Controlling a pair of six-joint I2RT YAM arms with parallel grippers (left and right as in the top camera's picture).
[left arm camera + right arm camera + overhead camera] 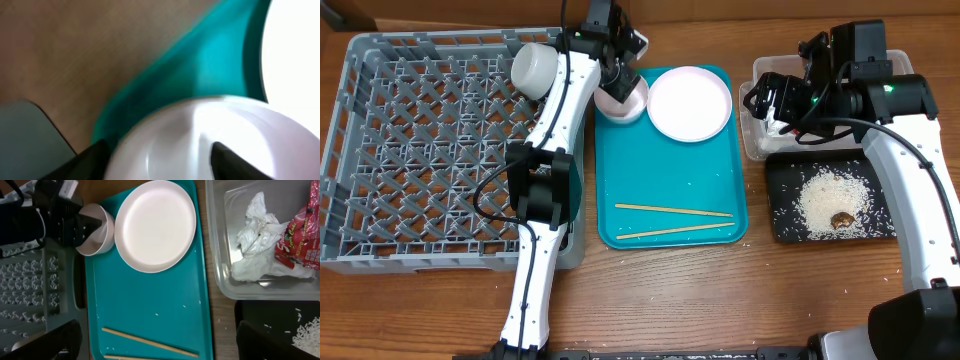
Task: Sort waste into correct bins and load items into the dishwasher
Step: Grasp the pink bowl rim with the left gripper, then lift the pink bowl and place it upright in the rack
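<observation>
one bowl (pixel 210 130) at the far left corner of the teal tray (pixel 670 170), just beside the single round plate (pixel 690 103). left tool (pixel 159 150) down at that bowl, fingers (pixel 92 160) well apart, one outside the wall and one over the inside, rim between them; not closed on it as far as the blurred wrist view shows. two chopsticks (pixel 675 210) lying near the tray's near edge, roughly parallel, with a few stray grains around them.

right tool (pixel 157 327) spread wide, holding nothing, hanging above the clear tub (pixel 756 140). in the tub, one crumpled napkin (pixel 257 235) and one red wrapper (pixel 305 240), touching each other. just nearer than the tub, one black tray (pixel 785 225) carrying one loose heap of rice (pixel 830 195) and one small brown scrap (pixel 842 219) at the heap's near edge.

one grey rack (pixel 420 160) at the left of the wooden surface (pixel 770 300), close beside the teal tray. one pale round vessel (pixel 533 65) in its far right part, beside the left arm; cup or bowl, cannot tell.
</observation>
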